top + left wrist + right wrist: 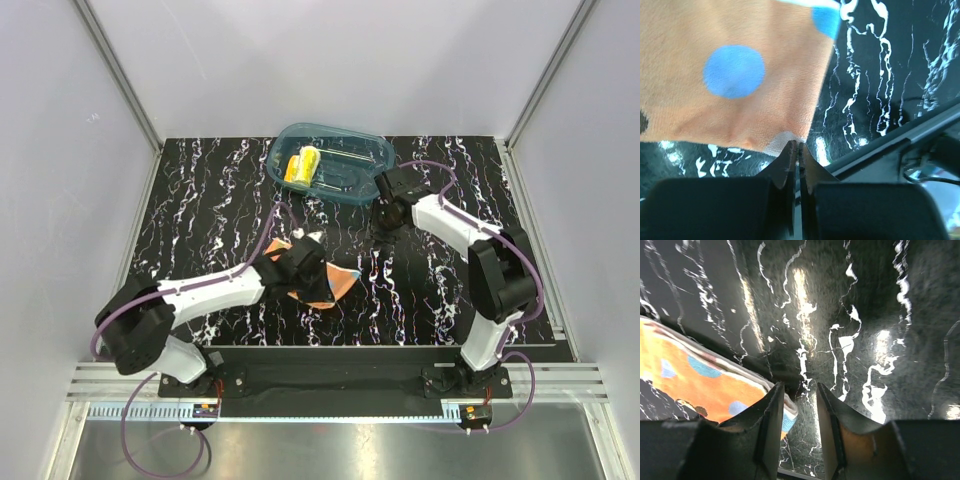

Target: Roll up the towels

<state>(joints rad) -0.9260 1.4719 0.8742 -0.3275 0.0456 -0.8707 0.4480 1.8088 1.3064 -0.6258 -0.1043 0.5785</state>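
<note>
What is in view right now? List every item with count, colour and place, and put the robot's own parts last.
table: one, black with white marbling, fills the floor of the white-walled enclosure.
plastic tub: one, teal translucent, at the far middle of the table.
rolled towels: two, one yellow and one orange, inside the tub near its left end.
orange towel: one, orange with blue dots and a pale hem, unrolled, on the table left of centre.
arms: two, white and black with purple cables, bases at the near edge.
left gripper: one, black, shut on the orange towel's hem.
right gripper: one, black, open and empty, above bare table between tub and orange towel.
</note>
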